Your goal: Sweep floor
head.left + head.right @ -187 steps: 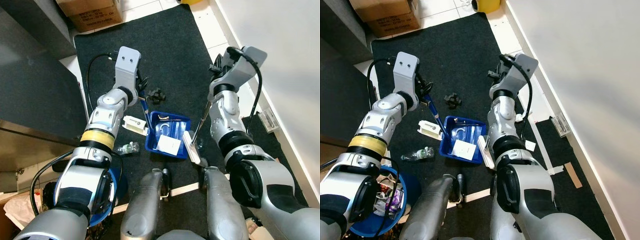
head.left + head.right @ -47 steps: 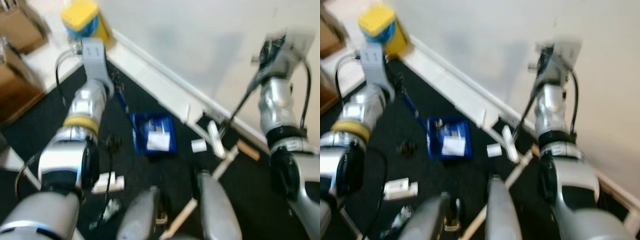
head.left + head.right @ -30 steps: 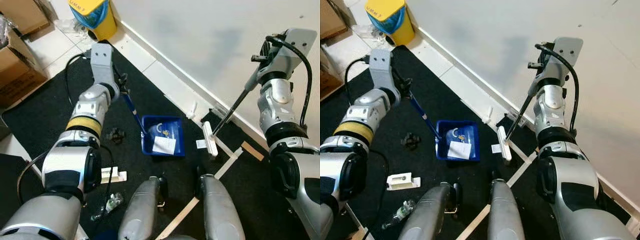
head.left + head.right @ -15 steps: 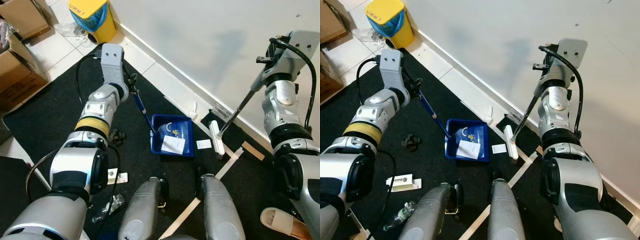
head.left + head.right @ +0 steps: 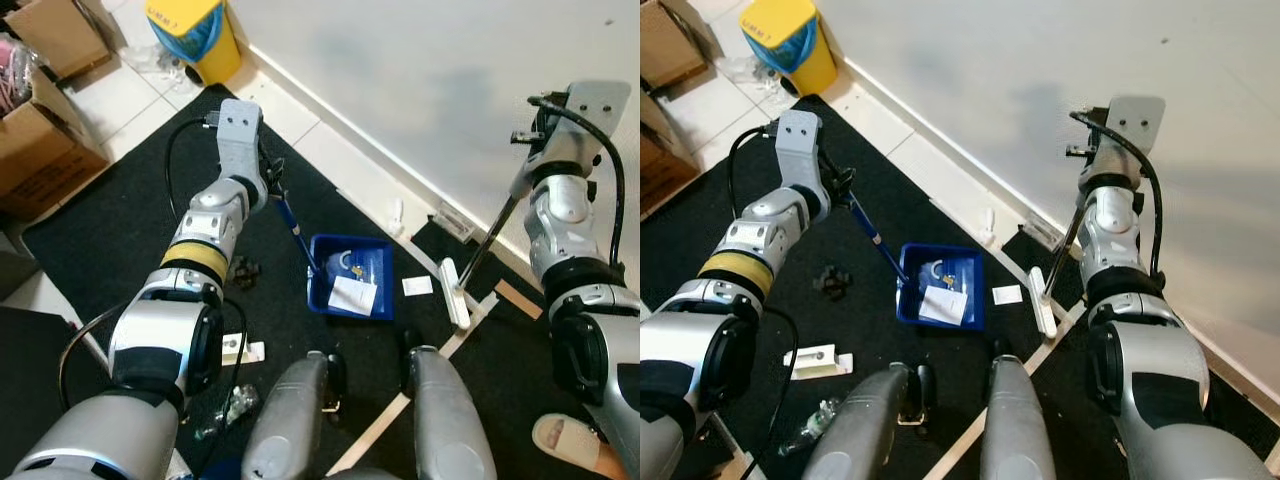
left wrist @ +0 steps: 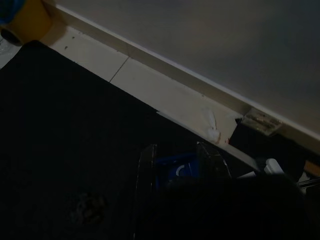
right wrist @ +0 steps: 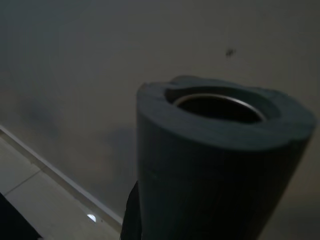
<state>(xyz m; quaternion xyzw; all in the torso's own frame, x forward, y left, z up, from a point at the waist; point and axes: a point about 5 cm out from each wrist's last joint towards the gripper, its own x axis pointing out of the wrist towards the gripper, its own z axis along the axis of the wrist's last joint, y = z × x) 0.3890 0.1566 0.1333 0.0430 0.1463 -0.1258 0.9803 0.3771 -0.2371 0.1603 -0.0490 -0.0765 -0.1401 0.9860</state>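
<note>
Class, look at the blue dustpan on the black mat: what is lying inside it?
Inside the blue dustpan lie a white paper slip and small pale and yellowish scraps near its back wall. Anything beneath the paper is covered and cannot be made out.

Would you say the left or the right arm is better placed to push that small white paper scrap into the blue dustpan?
Right, probably: its broom head lies just beside the paper scrap, opposite the blue dustpan that the left gripper holds by the handle.
</note>
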